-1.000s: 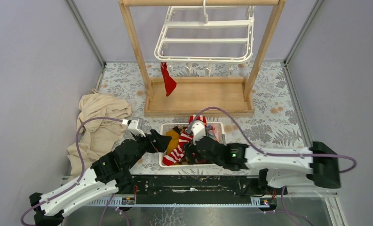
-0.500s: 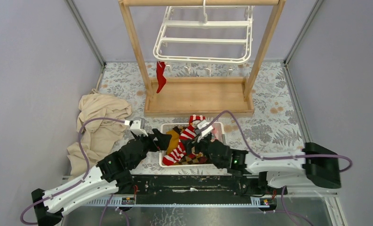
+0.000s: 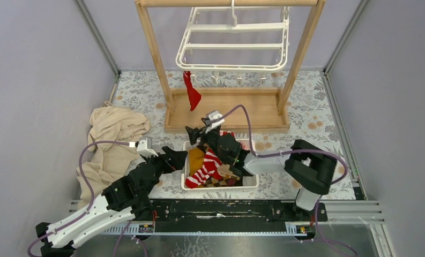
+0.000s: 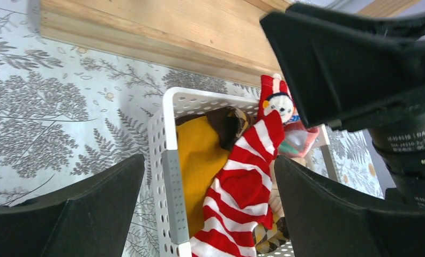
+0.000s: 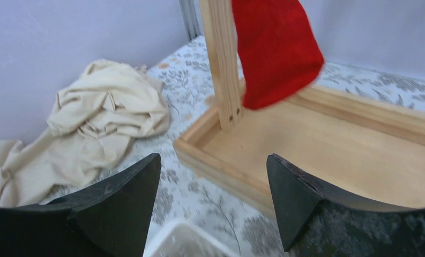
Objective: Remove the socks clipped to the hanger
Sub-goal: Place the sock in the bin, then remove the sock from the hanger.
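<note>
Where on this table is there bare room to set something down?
Floral tabletop right of the wooden rack's base tray is bare, as is that tray right of the hanging plain red sock. The white perforated basket is full of socks; crumpled beige cloth covers the left.

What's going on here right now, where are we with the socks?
Nearly done. One plain red sock hangs clipped to the near left corner of the hanger on the wooden rack; its other clips look bare. The striped sock, a mustard sock and others lie in the white basket. The right gripper is open, empty, raised over the basket's far edge and facing the red sock. The left gripper, open and empty, sits at the basket's left side.
</note>
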